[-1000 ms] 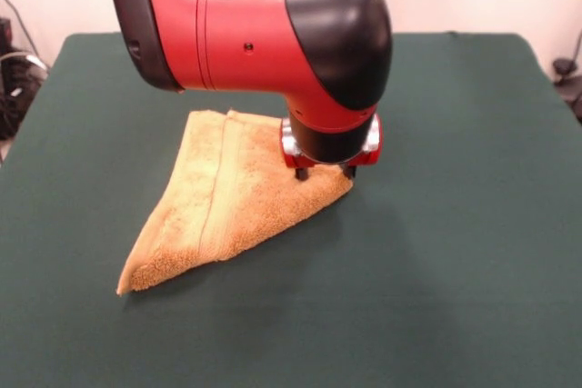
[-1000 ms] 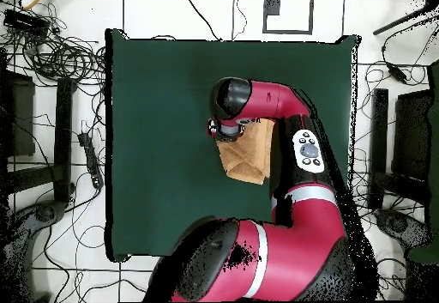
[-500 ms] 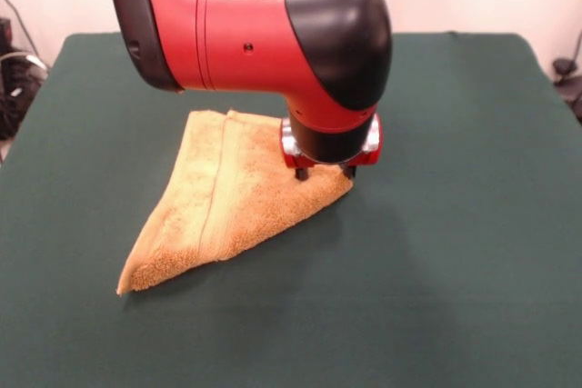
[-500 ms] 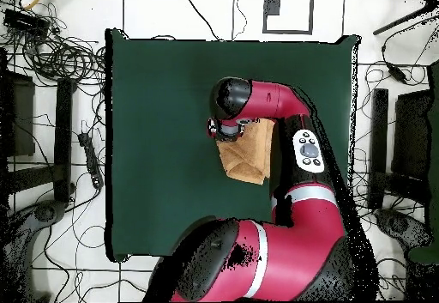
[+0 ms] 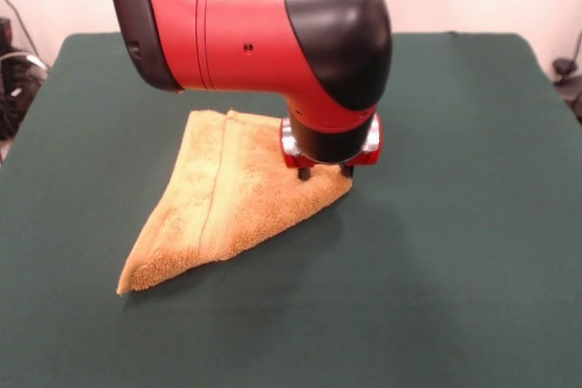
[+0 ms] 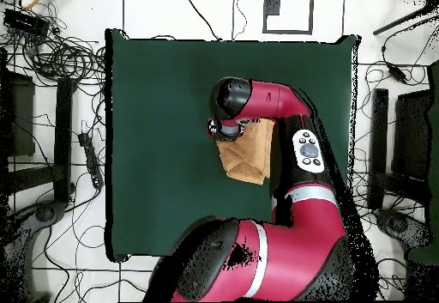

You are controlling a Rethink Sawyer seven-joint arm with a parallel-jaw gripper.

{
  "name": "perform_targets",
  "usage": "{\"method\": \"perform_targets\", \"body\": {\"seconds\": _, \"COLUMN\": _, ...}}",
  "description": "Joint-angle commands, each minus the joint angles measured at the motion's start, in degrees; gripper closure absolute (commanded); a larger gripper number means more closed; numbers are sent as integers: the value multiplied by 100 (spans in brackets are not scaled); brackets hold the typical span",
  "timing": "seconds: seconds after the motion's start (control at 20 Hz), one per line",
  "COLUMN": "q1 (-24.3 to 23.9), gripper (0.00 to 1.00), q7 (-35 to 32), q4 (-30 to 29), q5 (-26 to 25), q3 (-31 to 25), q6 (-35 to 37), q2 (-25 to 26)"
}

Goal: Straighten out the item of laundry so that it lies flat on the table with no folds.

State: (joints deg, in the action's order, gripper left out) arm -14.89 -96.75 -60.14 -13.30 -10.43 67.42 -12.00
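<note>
The item of laundry (image 5: 227,197), a golden-orange towel, lies folded into a rough triangle on the green table (image 5: 455,224). Its long point reaches toward the front left, and a woven band runs along its length. My gripper (image 5: 325,172) stands on the towel's right corner, with its two short dark fingertips (image 5: 304,173) a little apart and touching the cloth. In the overhead view the towel (image 6: 249,154) shows partly under the arm (image 6: 274,102), which covers the gripper.
The arm's thick red and black wrist (image 5: 273,34) hangs over the right part of the towel's far edge and hides it. Bare green cloth (image 6: 163,128) stretches widely around the towel. Cables and stands (image 6: 51,59) lie on the floor beyond the table's edges.
The two fingertips have drawn slightly closer together on the towel's right corner. The arm and the towel have not visibly shifted.
</note>
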Motion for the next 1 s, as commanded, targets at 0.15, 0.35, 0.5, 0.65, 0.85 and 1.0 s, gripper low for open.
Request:
{"method": "perform_targets", "body": {"seconds": 0.15, "q1": 9, "gripper": 100, "q7": 173, "q4": -219, "q5": -120, "q3": -310, "q6": -291, "q2": 348}}
{"method": "perform_targets", "body": {"seconds": 0.35, "q1": 16, "gripper": 100, "q7": 138, "q4": -198, "q5": -125, "q3": -297, "q6": -262, "q2": 353}}
{"method": "perform_targets", "body": {"seconds": 0.5, "q1": 16, "gripper": 100, "q7": 147, "q4": -186, "q5": -125, "q3": -302, "q6": -261, "q2": 359}}
{"method": "perform_targets", "body": {"seconds": 0.65, "q1": 18, "gripper": 100, "q7": 136, "q4": -173, "q5": -112, "q3": -305, "q6": -225, "q2": 368}}
{"method": "perform_targets", "body": {"seconds": 0.85, "q1": 36, "gripper": 100, "q7": 57, "q4": -147, "q5": -101, "q3": -276, "q6": -190, "q2": 377}}
{"method": "perform_targets", "body": {"seconds": 1.0, "q1": 37, "gripper": 100, "q7": 21, "q4": -150, "q5": -92, "q3": -265, "q6": -187, "q2": 373}}
